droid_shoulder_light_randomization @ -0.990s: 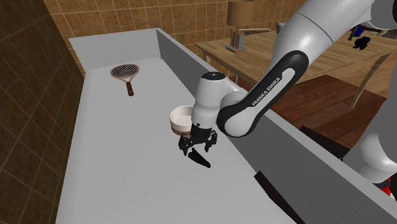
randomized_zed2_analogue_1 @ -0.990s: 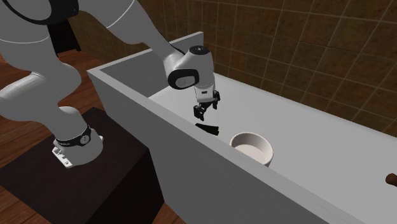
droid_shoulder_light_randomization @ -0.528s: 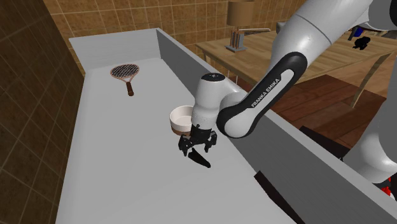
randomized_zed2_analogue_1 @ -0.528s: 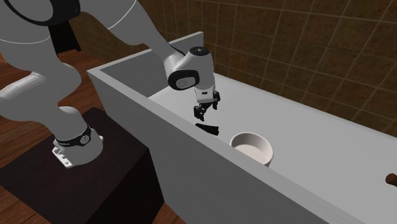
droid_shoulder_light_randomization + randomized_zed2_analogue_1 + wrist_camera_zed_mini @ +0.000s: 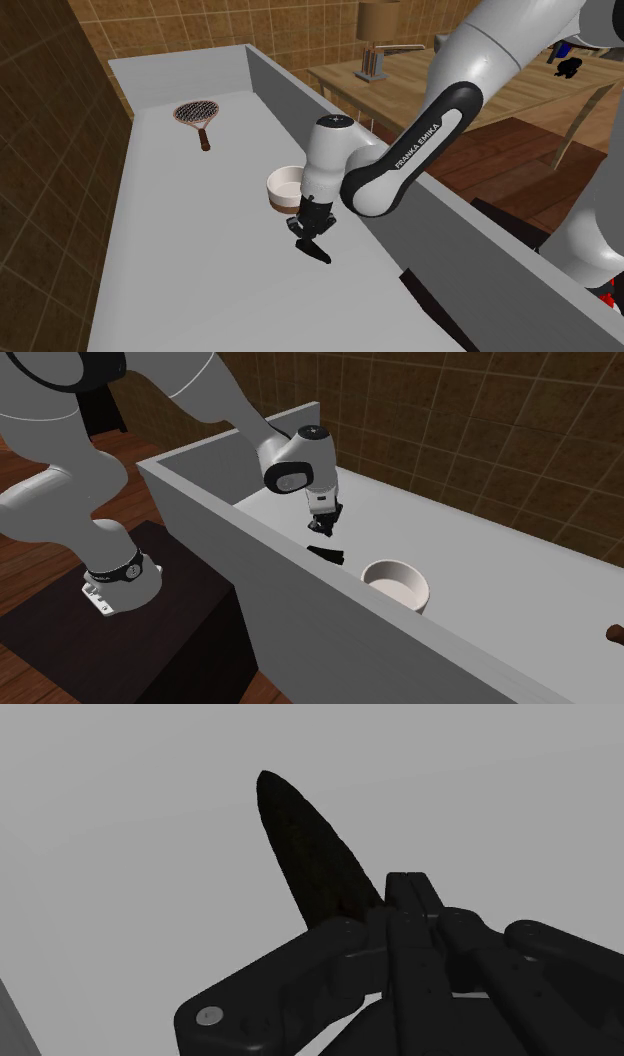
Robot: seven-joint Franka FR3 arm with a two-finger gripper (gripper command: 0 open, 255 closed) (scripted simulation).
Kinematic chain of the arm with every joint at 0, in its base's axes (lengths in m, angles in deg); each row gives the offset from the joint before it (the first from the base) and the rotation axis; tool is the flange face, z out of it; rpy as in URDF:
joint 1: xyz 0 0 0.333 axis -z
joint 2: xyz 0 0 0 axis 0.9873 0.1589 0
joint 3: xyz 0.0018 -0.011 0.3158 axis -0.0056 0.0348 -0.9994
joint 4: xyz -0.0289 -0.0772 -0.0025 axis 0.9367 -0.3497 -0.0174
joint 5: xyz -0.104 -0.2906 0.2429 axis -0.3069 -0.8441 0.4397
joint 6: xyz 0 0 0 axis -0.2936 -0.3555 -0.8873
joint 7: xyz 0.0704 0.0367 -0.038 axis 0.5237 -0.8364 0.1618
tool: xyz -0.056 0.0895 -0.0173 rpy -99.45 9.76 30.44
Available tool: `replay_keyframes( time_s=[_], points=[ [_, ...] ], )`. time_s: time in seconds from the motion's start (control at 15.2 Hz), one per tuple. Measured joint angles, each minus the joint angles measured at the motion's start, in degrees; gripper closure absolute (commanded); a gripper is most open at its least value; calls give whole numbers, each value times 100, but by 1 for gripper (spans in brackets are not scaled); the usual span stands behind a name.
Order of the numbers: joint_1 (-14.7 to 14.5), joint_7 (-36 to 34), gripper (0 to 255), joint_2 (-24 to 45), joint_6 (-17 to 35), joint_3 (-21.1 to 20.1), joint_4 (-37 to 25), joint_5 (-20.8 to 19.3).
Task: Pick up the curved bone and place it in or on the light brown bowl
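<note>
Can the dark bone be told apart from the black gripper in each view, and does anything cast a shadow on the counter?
Shoulder view: flat, even light, no cast shadow on the grey counter; the curved bone nearly merges with the gripper above it. Second exterior view: the same black-on-black merging. Wrist view: the bone reads faintly brownish, its near end lost behind the black fingers; no glare or blur.

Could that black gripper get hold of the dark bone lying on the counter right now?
Reach, probably yes: the gripper hangs just above the bone, nothing between them on the grey counter. But its fingers look shut together beside the bone's end, so it likely must open first.
</note>
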Motion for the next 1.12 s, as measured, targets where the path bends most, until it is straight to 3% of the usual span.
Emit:
replay_keyframes(
  time_s=[0.07,0.13,0.26,0.4,0.53,1.12],
  points=[
    [0,0,255,0,0,0,0,0],
    [0,0,0,0,0,0,0,0],
    [-56,164,0,118,-208,59,-166,-195],
    [-199,859,0,430,-1010,190,-618,-875],
    [-325,1148,0,675,-1341,302,-863,-1268],
    [-521,1073,0,1166,-1114,541,-991,-1663]
  ],
)
